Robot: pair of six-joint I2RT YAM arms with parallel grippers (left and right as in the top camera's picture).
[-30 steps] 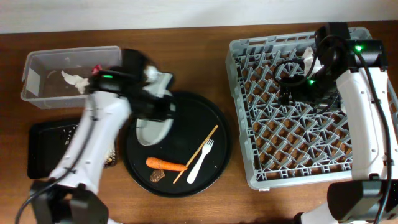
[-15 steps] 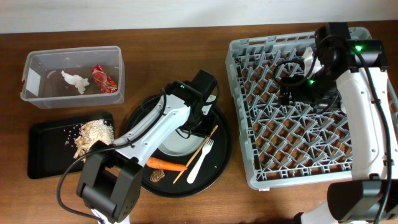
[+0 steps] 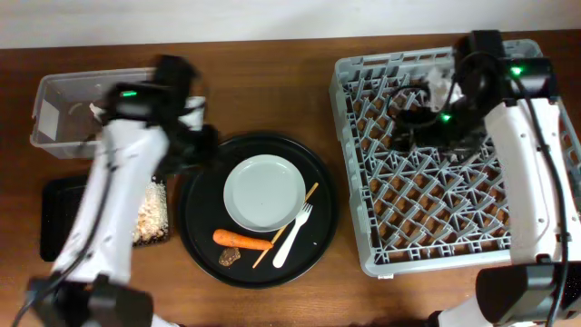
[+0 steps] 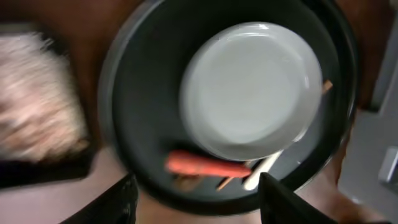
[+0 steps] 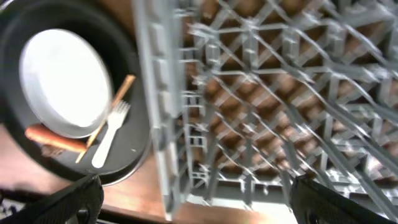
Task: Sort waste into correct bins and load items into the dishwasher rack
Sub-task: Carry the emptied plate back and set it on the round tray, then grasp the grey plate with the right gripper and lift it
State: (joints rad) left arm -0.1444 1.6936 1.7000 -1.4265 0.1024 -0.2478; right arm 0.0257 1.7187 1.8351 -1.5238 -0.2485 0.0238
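Note:
The whitish plate [image 3: 264, 193] lies flat in the middle of the round black tray [image 3: 195, 227], with the orange carrot [image 3: 241, 239], brown lump [image 3: 229, 257], white fork [image 3: 292, 234] and chopstick [image 3: 289, 222] beside it. My left gripper [image 3: 195, 148] is motion-blurred at the tray's left edge, below the clear tub [image 3: 64, 100]. In the left wrist view its fingers [image 4: 118, 202] stand open and bare around the plate [image 4: 252, 87] and carrot [image 4: 205, 166]. Flaky scraps [image 3: 150, 213] lie on the shallow black tray [image 3: 64, 218]. My right gripper [image 3: 406, 132] hangs open over the grey rack [image 3: 445, 236].
My left arm hides much of the tub's inside. The right wrist view shows the rack's left wall [image 5: 168, 143], and beyond it the plate [image 5: 65, 81], fork [image 5: 111, 134] and carrot [image 5: 53, 138] on the round tray. A bare strip of wooden table separates tray and rack.
My left gripper has opened, left the plate flat on the round tray, and swung away left toward the tub. The right arm has shifted slightly left over the rack.

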